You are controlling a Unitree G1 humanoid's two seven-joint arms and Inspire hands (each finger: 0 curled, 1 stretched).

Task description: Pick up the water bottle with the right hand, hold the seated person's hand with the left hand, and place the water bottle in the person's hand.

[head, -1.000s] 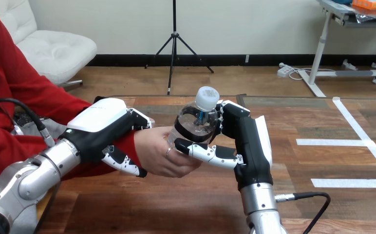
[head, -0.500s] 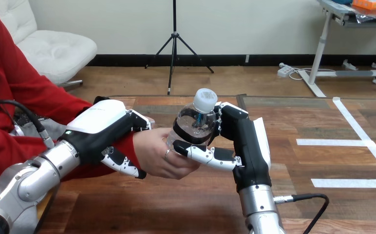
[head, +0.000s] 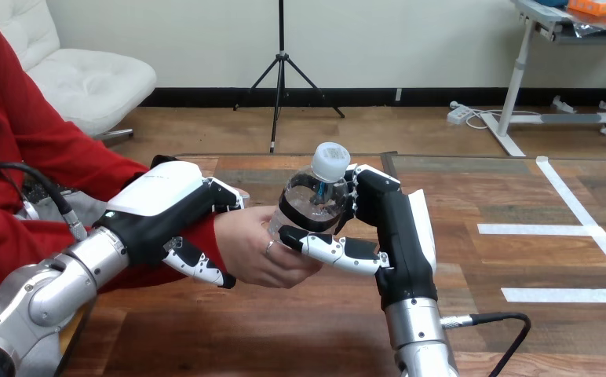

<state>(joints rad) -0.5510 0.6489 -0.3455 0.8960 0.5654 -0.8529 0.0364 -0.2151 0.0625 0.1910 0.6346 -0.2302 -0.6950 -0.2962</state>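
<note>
A clear water bottle [head: 313,198] with a white cap stands tilted above the table's middle. My right hand [head: 390,228] is shut on it, thumb across its front and fingers behind. The bottle's base rests in the person's hand [head: 257,247], which comes in palm up from the left in a red sleeve. My left hand [head: 162,208] grips the person's wrist, fingers curled over the top and thumb underneath.
The wooden table [head: 535,330] runs wide to the right, marked with white tape lines [head: 582,228]. A black cable [head: 496,318] trails from my right forearm near the front edge.
The bottle and my right hand shifted slightly left toward the person's palm a second ago; since half a second ago nothing has visibly moved.
</note>
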